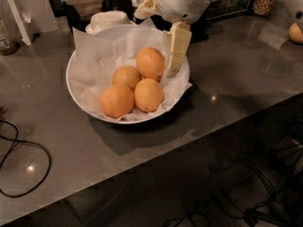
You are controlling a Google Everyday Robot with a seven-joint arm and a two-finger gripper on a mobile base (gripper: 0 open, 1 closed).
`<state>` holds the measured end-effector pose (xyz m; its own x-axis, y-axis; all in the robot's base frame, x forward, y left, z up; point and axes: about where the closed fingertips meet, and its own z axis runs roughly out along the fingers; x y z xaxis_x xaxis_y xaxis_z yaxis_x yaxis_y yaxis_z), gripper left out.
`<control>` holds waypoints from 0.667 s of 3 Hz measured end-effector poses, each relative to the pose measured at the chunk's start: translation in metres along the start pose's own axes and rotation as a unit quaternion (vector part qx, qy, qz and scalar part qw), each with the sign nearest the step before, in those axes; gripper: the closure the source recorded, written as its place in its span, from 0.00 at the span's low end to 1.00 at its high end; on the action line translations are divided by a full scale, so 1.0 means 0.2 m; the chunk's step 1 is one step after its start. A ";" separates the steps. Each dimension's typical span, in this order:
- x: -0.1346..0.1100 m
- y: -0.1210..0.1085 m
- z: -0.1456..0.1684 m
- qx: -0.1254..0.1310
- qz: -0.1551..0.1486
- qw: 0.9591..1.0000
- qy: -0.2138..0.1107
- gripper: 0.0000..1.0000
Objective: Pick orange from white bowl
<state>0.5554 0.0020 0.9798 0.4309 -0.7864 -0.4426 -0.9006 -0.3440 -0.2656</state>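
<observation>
The white bowl (78, 91), lined with crinkled white paper, stands on the grey counter. Four oranges lie in it, much alike in size: back right (150, 63), middle (126, 76), front right (148, 94) and front left (117, 100). My gripper (156, 44) hangs over the bowl's right side, open and empty. Its long cream finger (177, 46) points down, its tip just right of the back right orange and well above the paper. The other finger (144, 8) juts out to the upper left.
A cream-white domed dish (108, 20) sits just behind the bowl. Another orange (296, 32) lies at the counter's far right. A black cable (23, 167) loops on the counter at front left. The counter's front edge runs diagonally below the bowl.
</observation>
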 end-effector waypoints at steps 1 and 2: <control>0.00 0.00 0.00 0.000 0.000 1.000 0.000 0.18; 0.00 -0.02 0.01 0.003 -0.001 1.000 -0.002 0.42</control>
<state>0.5586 0.0046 0.9792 0.4324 -0.7835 -0.4462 -0.8996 -0.3414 -0.2721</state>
